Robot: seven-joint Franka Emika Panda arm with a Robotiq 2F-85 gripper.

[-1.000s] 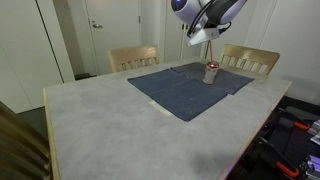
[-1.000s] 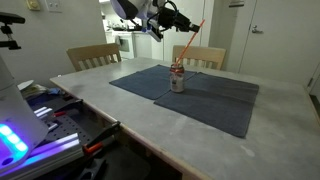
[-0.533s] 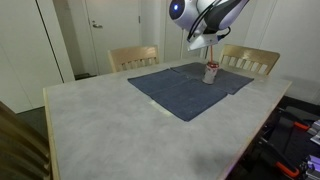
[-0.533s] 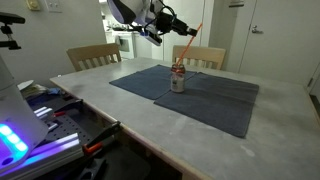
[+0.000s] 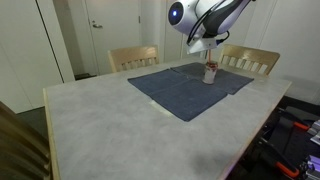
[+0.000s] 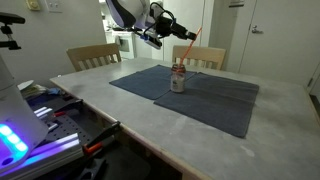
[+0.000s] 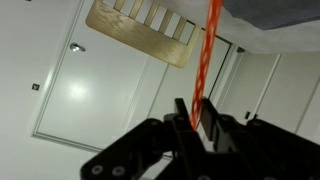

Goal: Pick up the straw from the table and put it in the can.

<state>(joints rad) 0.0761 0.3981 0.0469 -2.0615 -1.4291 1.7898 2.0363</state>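
The arm (image 5: 212,10) is made of smooth, rounded white shells, and 1 round joint cap (image 5: 177,13) shows a dark, bluish face set in a white ring. In an exterior view the wrist end (image 6: 152,22) turns from pale grey casing to a black, blocky housing; details such as screws or markings are too small to make out. The gripper (image 7: 196,112) is matte black, with 2 slim, flat-sided fingers (image 7: 180,108) rising from angular linkage bars that have open gaps between them.
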